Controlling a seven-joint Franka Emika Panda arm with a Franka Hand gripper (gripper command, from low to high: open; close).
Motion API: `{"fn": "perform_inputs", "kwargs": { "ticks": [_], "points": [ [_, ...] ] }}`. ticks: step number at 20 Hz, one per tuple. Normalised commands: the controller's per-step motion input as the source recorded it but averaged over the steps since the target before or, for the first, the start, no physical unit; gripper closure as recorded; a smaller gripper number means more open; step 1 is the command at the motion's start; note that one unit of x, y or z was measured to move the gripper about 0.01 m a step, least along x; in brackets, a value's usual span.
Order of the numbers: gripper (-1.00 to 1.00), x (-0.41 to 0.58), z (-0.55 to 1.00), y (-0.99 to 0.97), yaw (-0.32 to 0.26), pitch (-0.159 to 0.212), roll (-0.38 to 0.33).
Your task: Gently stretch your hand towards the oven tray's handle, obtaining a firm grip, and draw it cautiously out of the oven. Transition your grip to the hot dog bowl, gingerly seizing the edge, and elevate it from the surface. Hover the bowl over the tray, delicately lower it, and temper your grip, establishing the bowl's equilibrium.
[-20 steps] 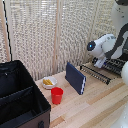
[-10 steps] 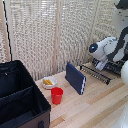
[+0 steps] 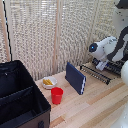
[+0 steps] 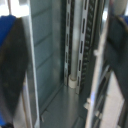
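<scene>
On the pale wooden tabletop [image 3: 95,107], in the exterior view: small shallow white round bowl with yellow-orange food [image 3: 48,82] resting at about nine o'clock from the upright dark blue flat box [image 3: 75,77], near it but apart. Red plastic cup [image 3: 57,95] standing just at five o'clock of the bowl, close beside it. Large black fabric case [image 3: 20,102] filling the exterior view's left lower corner, lid open.

Flat rack of thin dark metal wires [image 3: 96,73] lying at three o'clock from the blue box, its thin dark front bar [image 3: 93,76] facing the box. White robot arm [image 3: 107,47] bent low over the rack's far end, at the exterior view's right; small dark boxy oven mostly hidden behind it. Woven pale blind [image 3: 55,30] as backdrop.

Wrist view blurred: grey metallic wall [image 4: 47,55] and slotted dark vertical rails [image 4: 85,45] very close. Dark blurred gripper fingers [image 4: 15,75] at the frame's sides, standing wide apart, nothing between them.
</scene>
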Motion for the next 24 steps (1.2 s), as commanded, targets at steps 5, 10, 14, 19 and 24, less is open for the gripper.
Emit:
{"fn": "perform_inputs", "kwargs": {
  "ticks": [5,10,14,19,24],
  "points": [
    [1.0,0.001,0.1,0.04,-0.21,0.119,0.164],
    [1.0,0.0,0.01,0.02,-0.225,0.157,0.191],
    [1.0,0.0,0.0,0.31,-0.246,0.074,0.112],
    [1.0,0.0,0.0,0.51,-0.241,0.012,0.011],
    [1.0,0.0,0.0,0.6,-0.238,0.0,-0.024]
  ]
}}
